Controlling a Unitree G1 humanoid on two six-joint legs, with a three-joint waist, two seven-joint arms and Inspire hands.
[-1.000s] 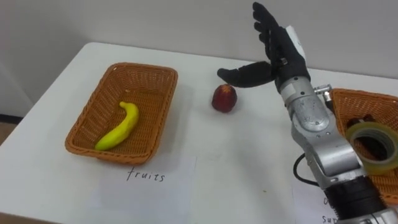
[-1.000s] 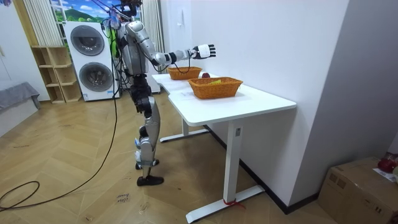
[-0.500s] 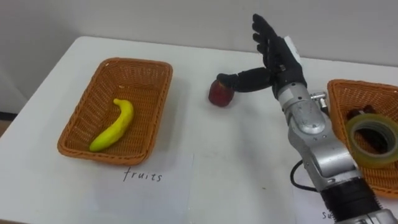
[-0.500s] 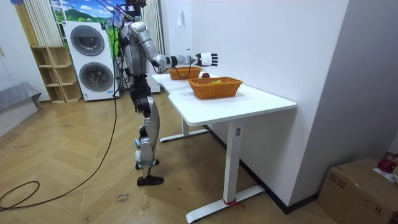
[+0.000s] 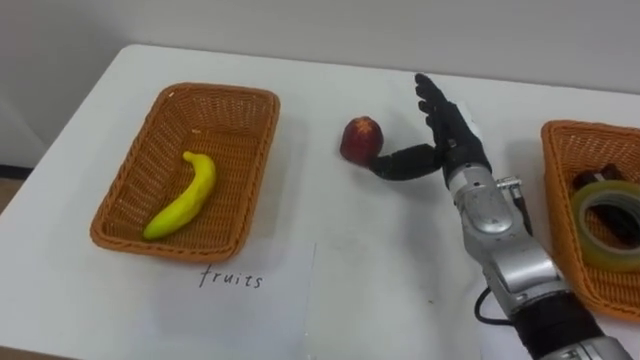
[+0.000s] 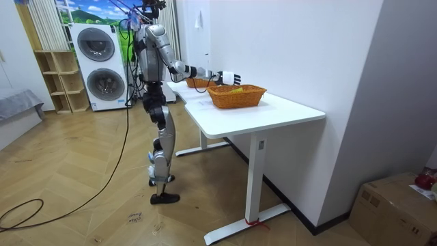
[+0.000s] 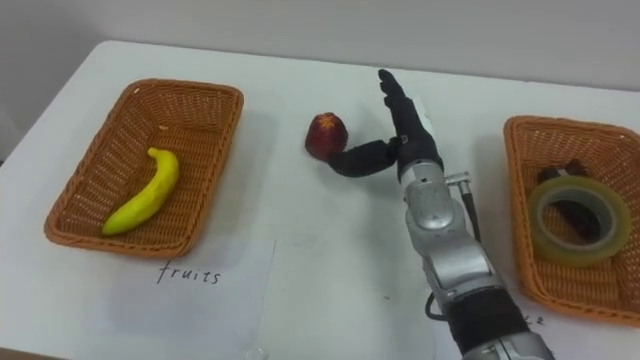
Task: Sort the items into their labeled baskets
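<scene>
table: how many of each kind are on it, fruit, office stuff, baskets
fruit: 2, the banana and the apple
office supplies: 2, the tape roll and a dark item behind it, too hidden to name
baskets: 2, the left basket and the right basket
total: 6

Bright, even light; faint soft shadows edge the fruit basket (image 5: pixel 228 90).

Banana (image 5: pixel 183 197) lying in left basket (image 5: pixel 215 92); apple (image 5: pixel 360 139) sitting on table (image 5: pixel 380 235) between baskets, right hand (image 5: pixel 455 135) beside it; tape roll (image 7: pixel 570 250) resting in right basket (image 7: pixel 514 200).
</scene>
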